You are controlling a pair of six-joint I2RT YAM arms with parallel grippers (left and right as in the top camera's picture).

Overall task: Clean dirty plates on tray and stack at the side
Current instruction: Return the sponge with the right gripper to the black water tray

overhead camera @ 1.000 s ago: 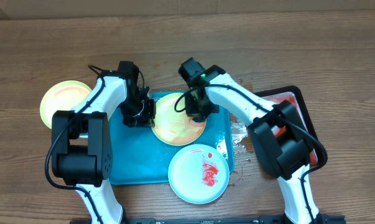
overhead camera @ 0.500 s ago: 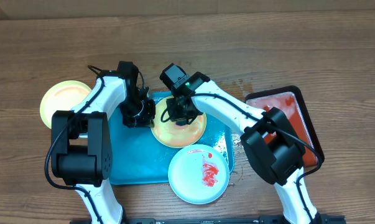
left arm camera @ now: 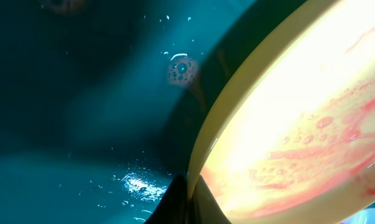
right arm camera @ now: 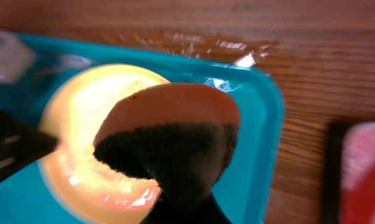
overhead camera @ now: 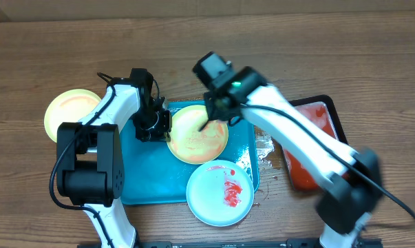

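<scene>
A pale yellow-green plate (overhead camera: 197, 136) with faint red smears lies at the back of the turquoise tray (overhead camera: 144, 172). My left gripper (overhead camera: 159, 126) is shut on its left rim; the left wrist view shows the rim (left arm camera: 203, 155) pinched between the fingers (left arm camera: 190, 202). My right gripper (overhead camera: 214, 116) hovers over the plate's back edge, shut on a dark sponge (right arm camera: 168, 137) with a pinkish top. A pale blue-white plate (overhead camera: 219, 193) with a red smear sits at the tray's front right corner. A second yellow-green plate (overhead camera: 71, 112) lies on the table to the left.
A black tray (overhead camera: 334, 124) with red liquid stands on the right, partly behind my blurred right arm. Water is spilled on the wood (overhead camera: 265, 145) between the two trays. The tray's surface is wet (left arm camera: 143, 183).
My right arm swept left across the yellow plate with the sponge, then swung back right and lifted; it is blurred now. The left gripper and the plates have not moved.
</scene>
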